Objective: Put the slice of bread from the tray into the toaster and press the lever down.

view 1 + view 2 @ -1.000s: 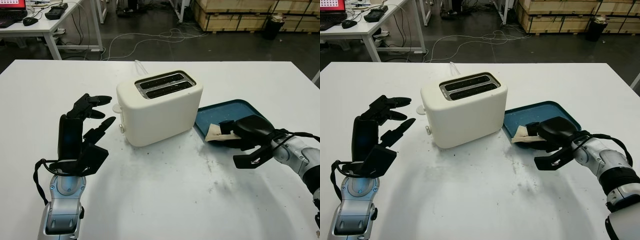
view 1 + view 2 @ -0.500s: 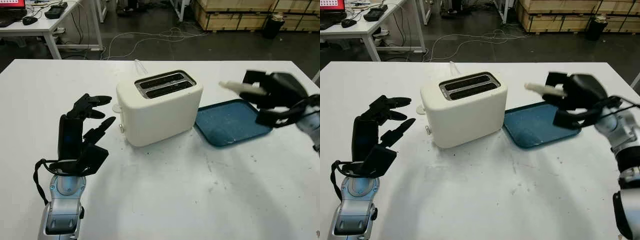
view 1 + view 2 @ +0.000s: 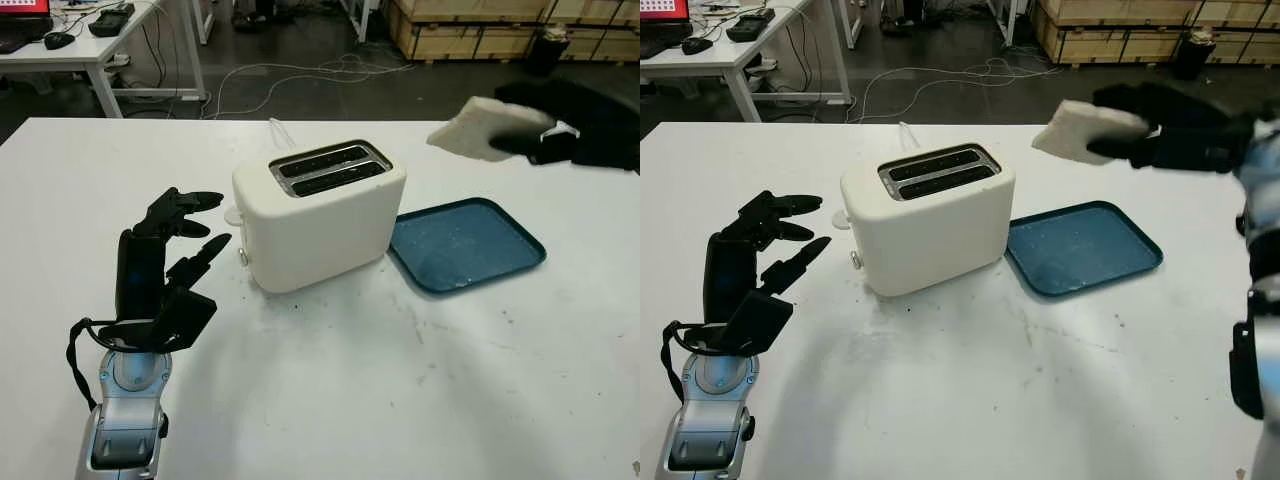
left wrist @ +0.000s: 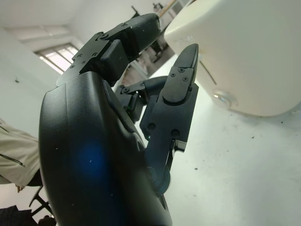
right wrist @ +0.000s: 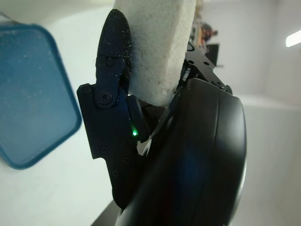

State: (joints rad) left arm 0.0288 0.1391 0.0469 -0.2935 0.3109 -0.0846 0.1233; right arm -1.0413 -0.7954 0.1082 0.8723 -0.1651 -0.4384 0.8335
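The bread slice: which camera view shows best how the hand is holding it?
The right wrist view: the bread slice sits pinched between the right hand's fingers and its thumb. The eye views show the slice held high, above the table and beyond the tray.

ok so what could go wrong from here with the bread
The right hand holds the bread slice in the air by one end, well to the side of the toaster; it could slip or tear. The slice is tilted, so it must turn edge-down or it may jam on a slot. The left hand waits near the lever side.
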